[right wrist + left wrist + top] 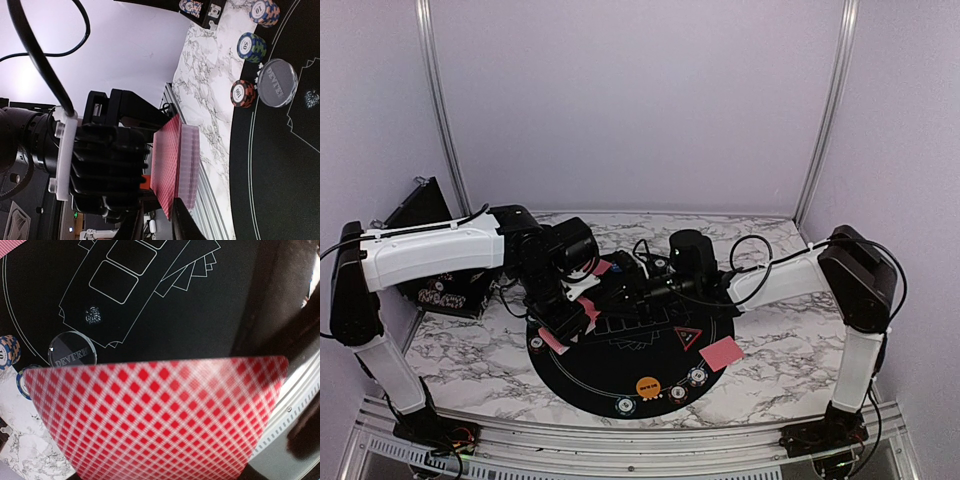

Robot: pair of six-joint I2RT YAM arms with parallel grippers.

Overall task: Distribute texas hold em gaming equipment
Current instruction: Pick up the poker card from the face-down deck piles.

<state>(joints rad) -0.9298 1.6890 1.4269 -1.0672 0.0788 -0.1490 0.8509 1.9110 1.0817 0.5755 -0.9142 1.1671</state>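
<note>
— What is the left gripper (563, 320) doing?
— It is clamping the stack of red diamond-backed playing cards (155, 415) above the left side of the large round black mat (610, 365).
— And the right gripper (623, 290)?
— It is sitting just beside that stack; I cannot tell whether it is gripping anything.

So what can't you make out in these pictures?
Card faces: the red-backed deck of playing cards shows only its blurred back, filling the lower half of the left wrist view.
Numbers on the small round striped poker chips: too small, top view.
Inside the black box: left arm crosses it, top view.
</note>
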